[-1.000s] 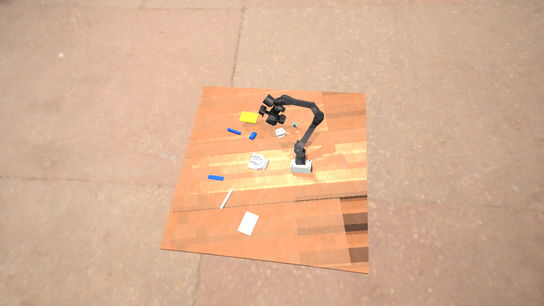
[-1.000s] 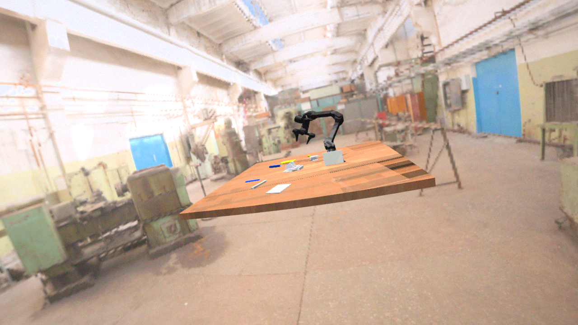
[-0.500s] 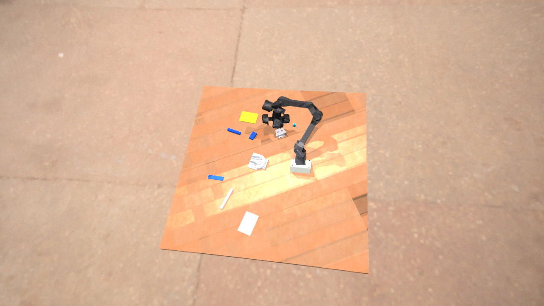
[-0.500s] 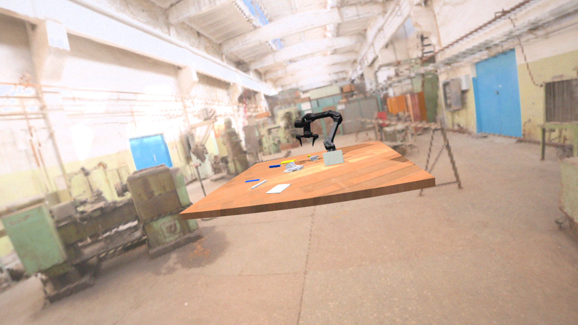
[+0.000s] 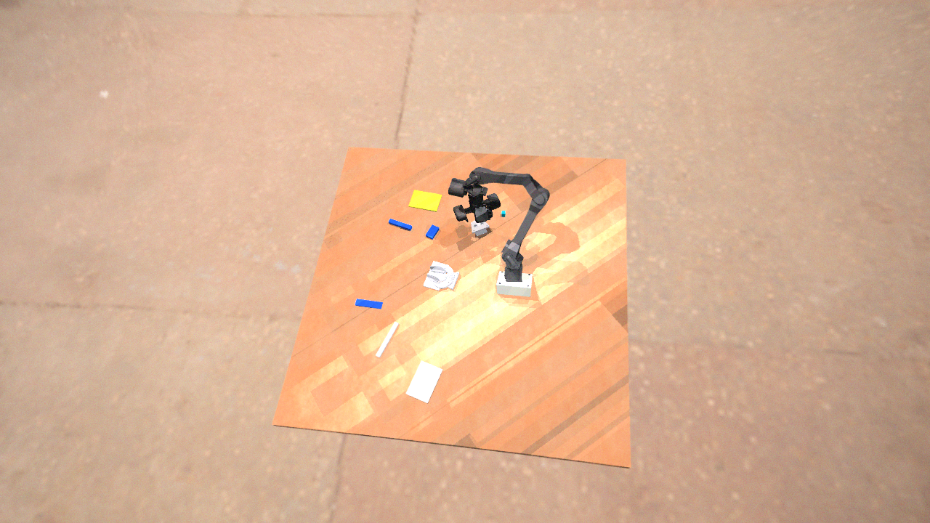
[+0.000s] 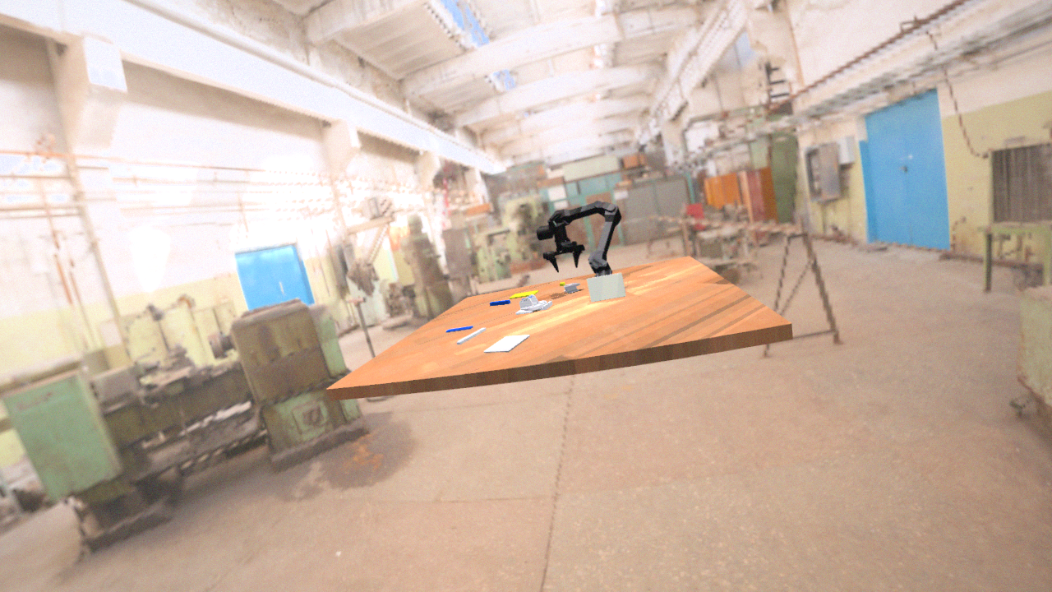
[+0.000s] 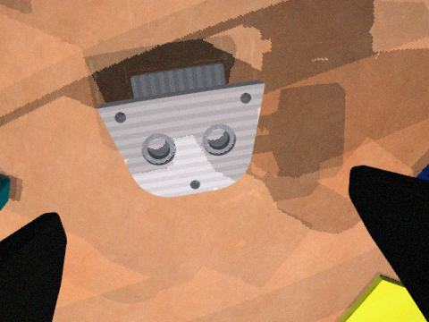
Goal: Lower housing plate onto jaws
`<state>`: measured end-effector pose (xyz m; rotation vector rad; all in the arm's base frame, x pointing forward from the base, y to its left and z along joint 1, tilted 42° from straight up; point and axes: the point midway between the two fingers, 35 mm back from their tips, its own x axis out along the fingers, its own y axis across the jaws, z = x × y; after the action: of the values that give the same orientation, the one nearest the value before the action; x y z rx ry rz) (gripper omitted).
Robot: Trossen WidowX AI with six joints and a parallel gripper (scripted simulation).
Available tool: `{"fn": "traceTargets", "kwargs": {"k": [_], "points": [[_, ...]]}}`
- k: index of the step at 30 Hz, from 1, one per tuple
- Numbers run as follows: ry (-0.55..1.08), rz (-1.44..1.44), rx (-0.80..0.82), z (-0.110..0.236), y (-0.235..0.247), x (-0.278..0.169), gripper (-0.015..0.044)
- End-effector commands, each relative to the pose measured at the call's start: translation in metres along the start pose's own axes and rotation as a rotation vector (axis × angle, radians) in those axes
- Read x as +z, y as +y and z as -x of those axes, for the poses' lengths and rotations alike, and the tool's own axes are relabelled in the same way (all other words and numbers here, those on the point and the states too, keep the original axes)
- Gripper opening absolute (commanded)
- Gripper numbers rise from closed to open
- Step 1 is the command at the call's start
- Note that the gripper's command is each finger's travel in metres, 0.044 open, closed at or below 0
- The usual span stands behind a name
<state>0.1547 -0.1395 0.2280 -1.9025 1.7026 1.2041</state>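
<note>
The light grey housing plate [image 5: 479, 226] [image 6: 572, 288] [image 7: 185, 122] lies on the table, away from the jaw assembly. The wrist view shows its two ringed holes, three small holes and a darker ridged block at its wide edge. My gripper [image 5: 478, 209] [image 6: 566, 269] [image 7: 209, 204] is open and empty, its fingers pointing down above the table near the plate. In the wrist view the plate is mostly beyond the line between the fingertips. The white base assembly [image 5: 440, 276] [image 6: 532, 304] with its curved jaws stands nearer the table's middle. The pins and stubs are too small to make out.
A yellow sheet [image 5: 425, 200] [image 7: 389, 301], a small blue block [image 5: 432, 232] and a blue bar [image 5: 399, 224] lie left of the plate. A cyan cube [image 5: 503, 213] [image 7: 4, 192] lies right. Another blue bar [image 5: 368, 303], a white bar [image 5: 387, 339] and a white sheet [image 5: 423, 381] lie farther off.
</note>
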Motion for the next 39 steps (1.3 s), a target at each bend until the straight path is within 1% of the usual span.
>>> {"fn": "traceTargets", "kwargs": {"k": [1, 6, 12, 39], "points": [[-0.003, 0.012, 0.011, -0.003, 0.001, 0.001, 0.044], [0.0, 0.011, 0.011, -0.039, 0.002, 0.0, 0.044], [0.0, 0.011, 0.011, -0.042, 0.002, 0.0, 0.044], [0.001, 0.011, 0.012, -0.077, 0.002, 0.0, 0.044]]}}
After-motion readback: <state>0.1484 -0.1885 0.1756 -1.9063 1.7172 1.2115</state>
